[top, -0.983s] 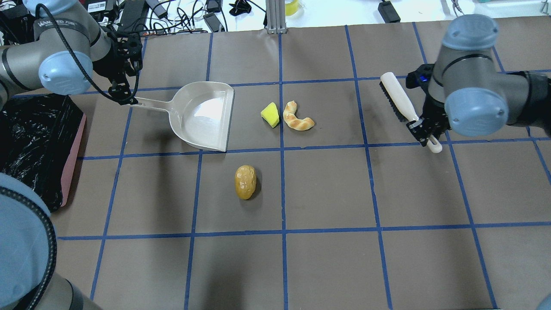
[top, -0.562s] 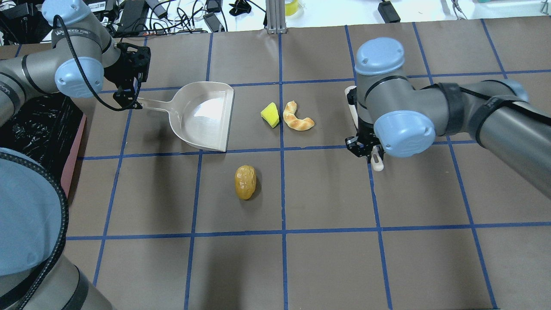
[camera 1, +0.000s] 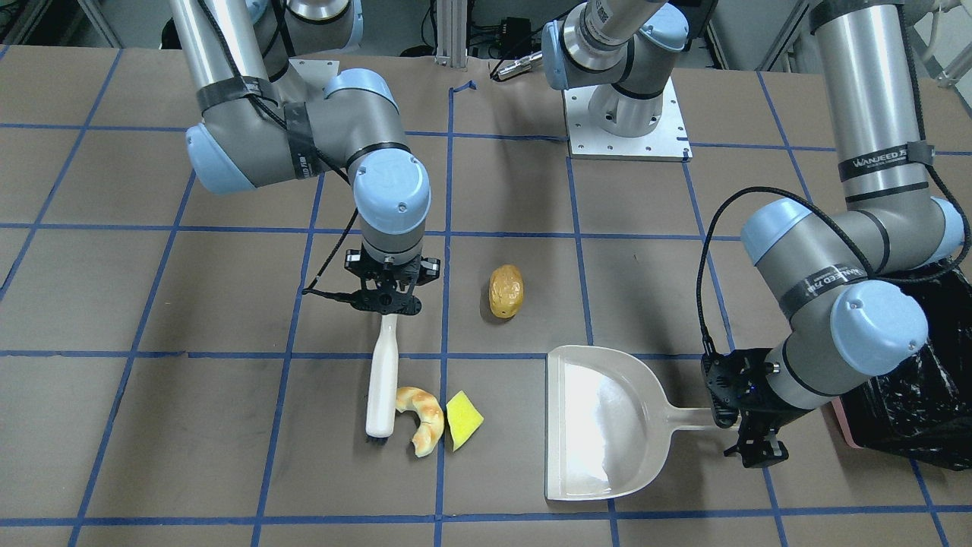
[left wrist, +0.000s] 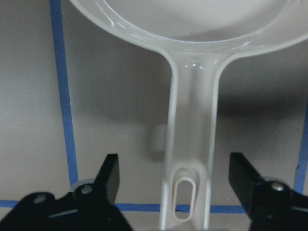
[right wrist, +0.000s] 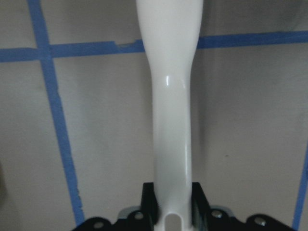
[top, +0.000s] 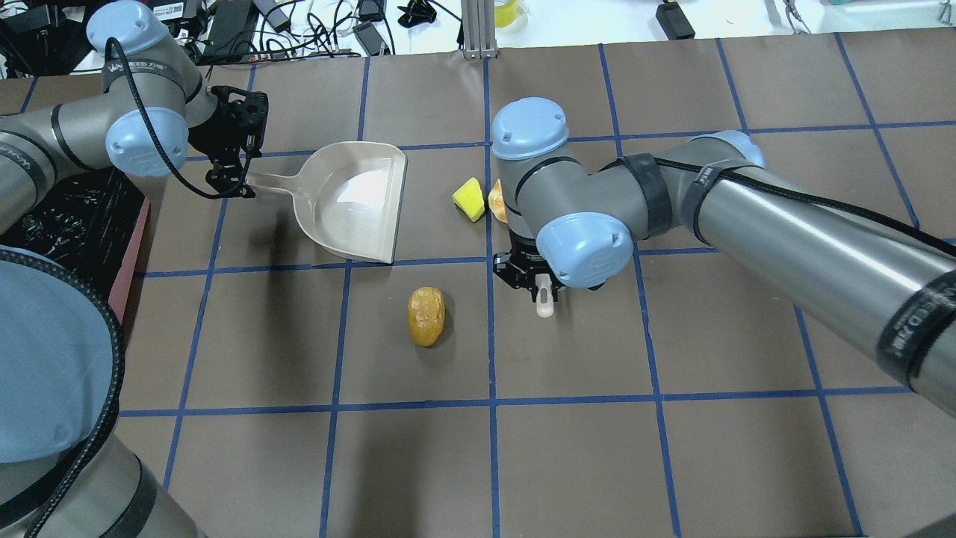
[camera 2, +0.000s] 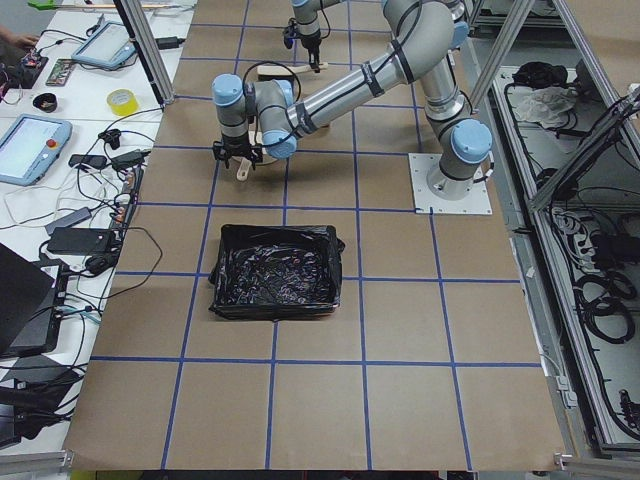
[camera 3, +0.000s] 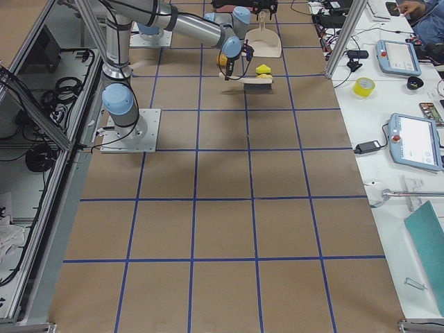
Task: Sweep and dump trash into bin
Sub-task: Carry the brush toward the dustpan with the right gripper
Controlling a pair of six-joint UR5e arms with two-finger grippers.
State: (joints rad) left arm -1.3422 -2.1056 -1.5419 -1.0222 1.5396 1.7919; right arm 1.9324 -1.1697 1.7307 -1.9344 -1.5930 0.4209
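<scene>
My right gripper (camera 1: 383, 300) is shut on the handle of a white brush (camera 1: 382, 380), seen close up in the right wrist view (right wrist: 173, 120). The brush is held over the table, its bristle head beside the curved bread piece (camera 1: 421, 418). The yellow wedge (camera 1: 463, 419) lies near the bread on its other side. The potato-like lump (camera 1: 506, 290) lies apart. The beige dustpan (camera 1: 600, 422) faces the trash. My left gripper (left wrist: 175, 168) is open, its fingers (left wrist: 108, 178) on either side of the dustpan handle (left wrist: 190, 120). The bin (top: 67, 224), pink with a black bag, stands at the table's left edge.
Blue tape lines grid the brown table (top: 567, 448). My right arm (top: 747, 209) stretches across the table's right half and hides most of the bread from overhead. Cables and devices (top: 299, 22) lie beyond the far edge.
My right arm has swung left with the brush, from the table's right side to just beside the bread. My left gripper has come down over the dustpan handle.
</scene>
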